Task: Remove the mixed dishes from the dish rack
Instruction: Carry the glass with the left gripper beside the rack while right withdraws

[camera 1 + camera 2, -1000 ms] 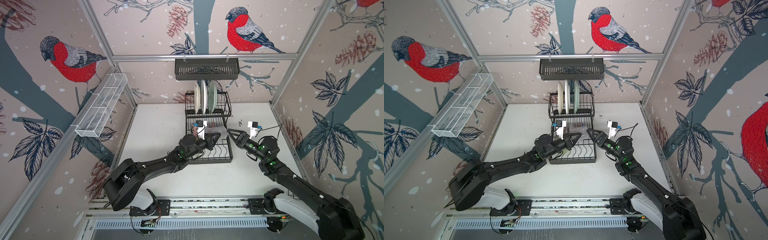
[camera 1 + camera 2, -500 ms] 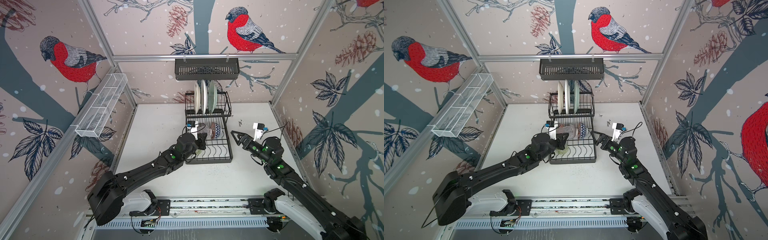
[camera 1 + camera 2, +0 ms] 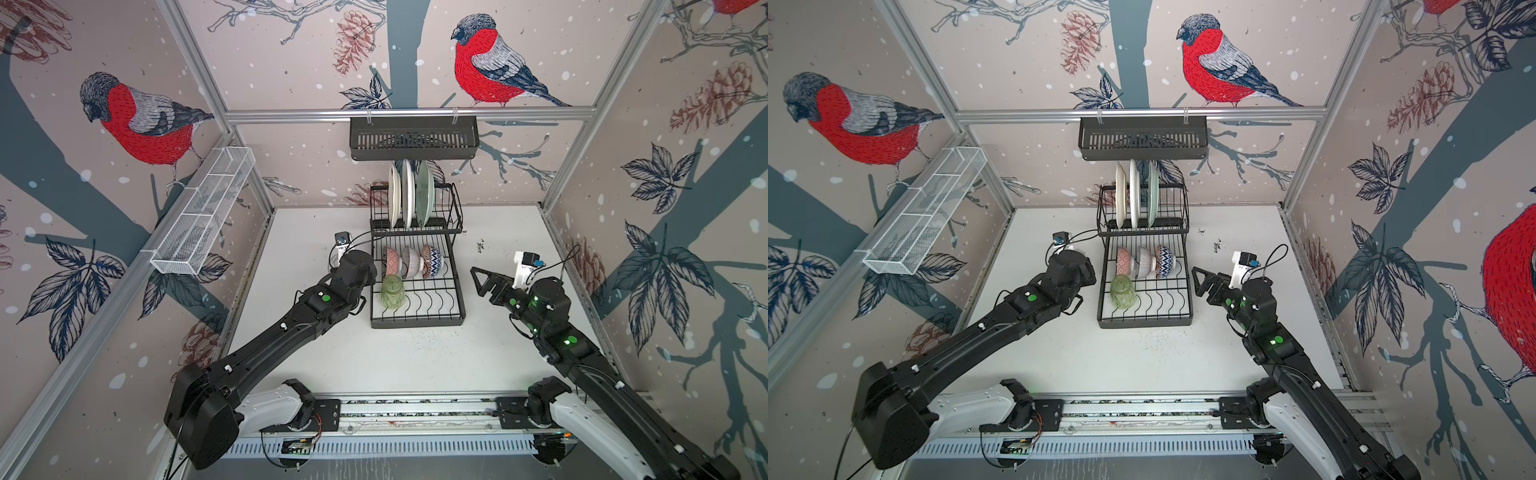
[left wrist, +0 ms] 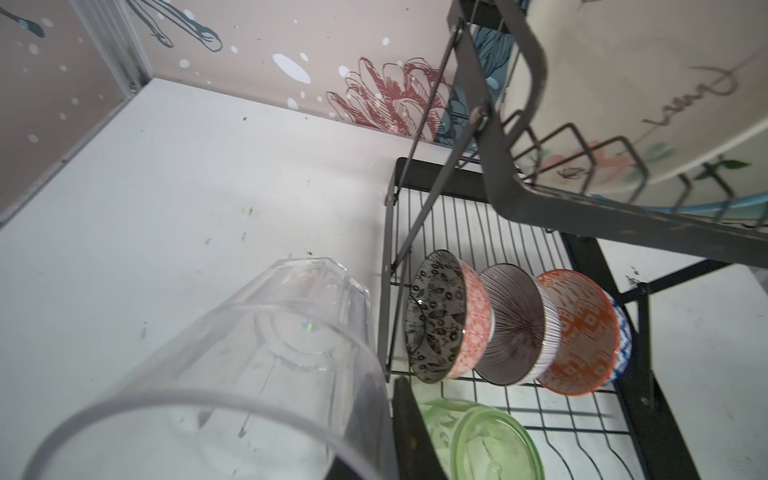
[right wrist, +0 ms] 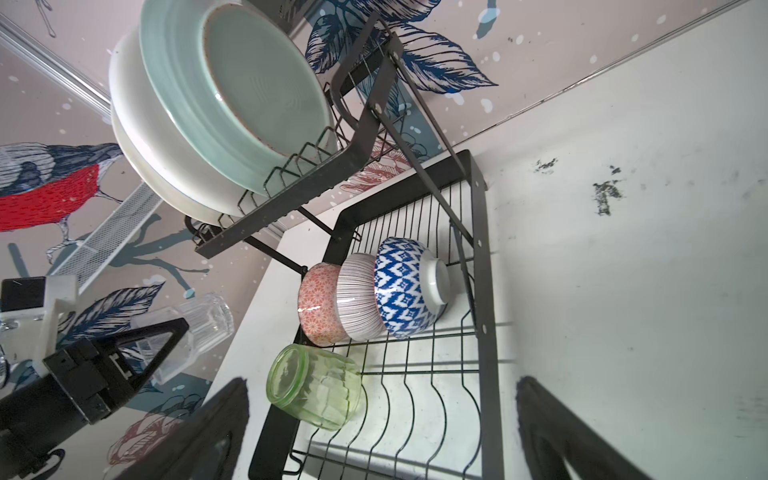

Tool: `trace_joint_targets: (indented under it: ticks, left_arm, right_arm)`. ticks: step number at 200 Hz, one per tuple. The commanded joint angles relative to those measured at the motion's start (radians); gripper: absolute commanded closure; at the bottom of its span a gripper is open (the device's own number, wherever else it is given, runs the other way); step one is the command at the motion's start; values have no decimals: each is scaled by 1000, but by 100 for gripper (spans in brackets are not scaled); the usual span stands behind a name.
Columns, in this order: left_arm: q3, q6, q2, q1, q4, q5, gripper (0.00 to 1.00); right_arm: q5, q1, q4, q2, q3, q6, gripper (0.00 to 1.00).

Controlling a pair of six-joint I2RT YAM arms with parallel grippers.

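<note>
Left wrist view shows the clear glass tilted over the table, just outside the rack's left edge. Your left gripper pinches it by the wall near the rim. That thin hold on smooth glass could swivel or slip if you swing fast. Your right gripper stands spread beside the rack, where the plates, bowls and green glass sit.
</note>
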Motion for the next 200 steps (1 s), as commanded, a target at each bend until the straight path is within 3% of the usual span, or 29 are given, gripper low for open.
trace_joint_targets:
  ticks: [1, 53, 116, 200]
  left_arm:
    - [36, 33, 33, 60, -56, -63, 100]
    - [92, 80, 121, 221, -16, 6, 100]
    - [231, 66, 362, 381, -28, 127, 100]
    - [467, 113, 624, 462, -136, 191, 100]
  right_arm:
    - [45, 0, -34, -9, 11, -64, 1]
    - [50, 1, -77, -59, -4, -108, 1]
    - [51, 0, -111, -93, -40, -126, 1]
    - [33, -4, -129, -114, -68, -123, 1]
